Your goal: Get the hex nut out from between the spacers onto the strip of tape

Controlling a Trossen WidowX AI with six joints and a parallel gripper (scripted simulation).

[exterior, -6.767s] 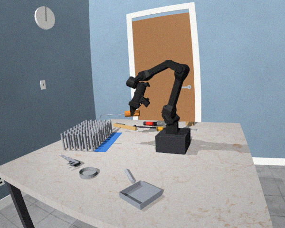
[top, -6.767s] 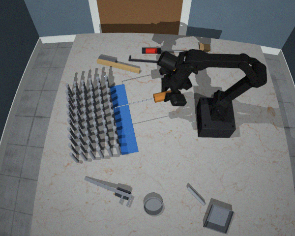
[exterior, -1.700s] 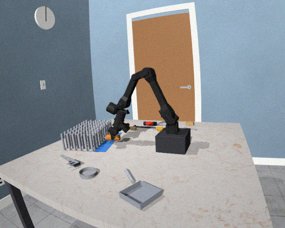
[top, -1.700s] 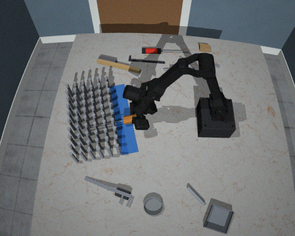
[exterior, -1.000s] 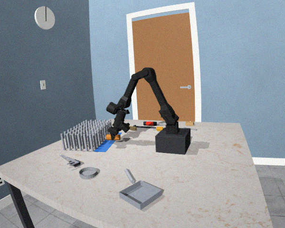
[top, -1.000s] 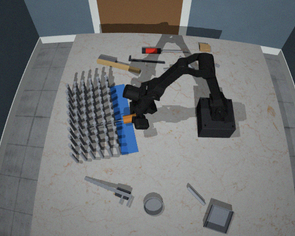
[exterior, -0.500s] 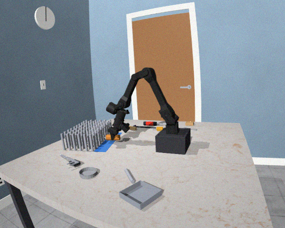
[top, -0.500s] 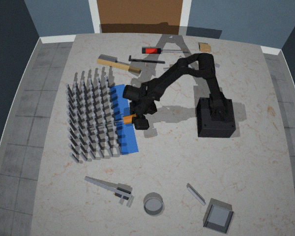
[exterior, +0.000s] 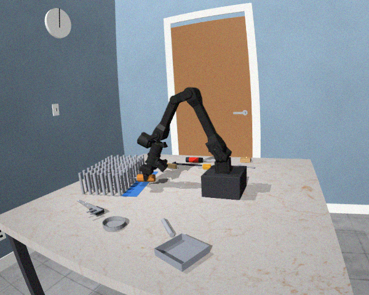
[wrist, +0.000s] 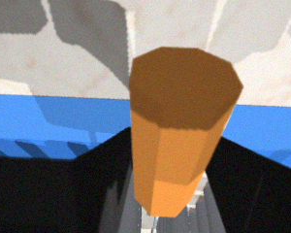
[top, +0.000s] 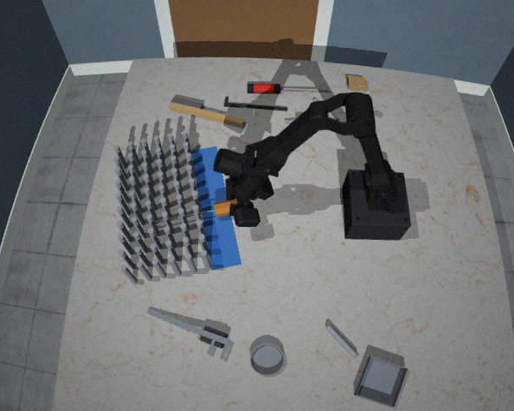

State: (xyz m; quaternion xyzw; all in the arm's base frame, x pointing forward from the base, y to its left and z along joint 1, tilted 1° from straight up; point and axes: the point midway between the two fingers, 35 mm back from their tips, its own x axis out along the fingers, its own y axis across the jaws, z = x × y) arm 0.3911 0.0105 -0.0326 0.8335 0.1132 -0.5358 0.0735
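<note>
black parallel-jaw gripper [top: 238,207] pinches the orange-brown faceted handle of the hook pick [top: 224,207] low over the blue strip of tape [top: 216,207]; its thin shaft reaches among the grey standing spacers [top: 159,199]. hex nut not discernible.

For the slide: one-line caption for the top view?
Gripper shut on the hook pick's orange-brown handle over the blue tape strip, pick reaching into the standing spacers.

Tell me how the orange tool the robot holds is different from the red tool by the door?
The hook pick has an orange-brown handle; the screwdriver has a red and black one. The gripper is shut on the hook pick over the blue tape; the screwdriver lies untouched on the table. Both have thin metal shafts.
</note>
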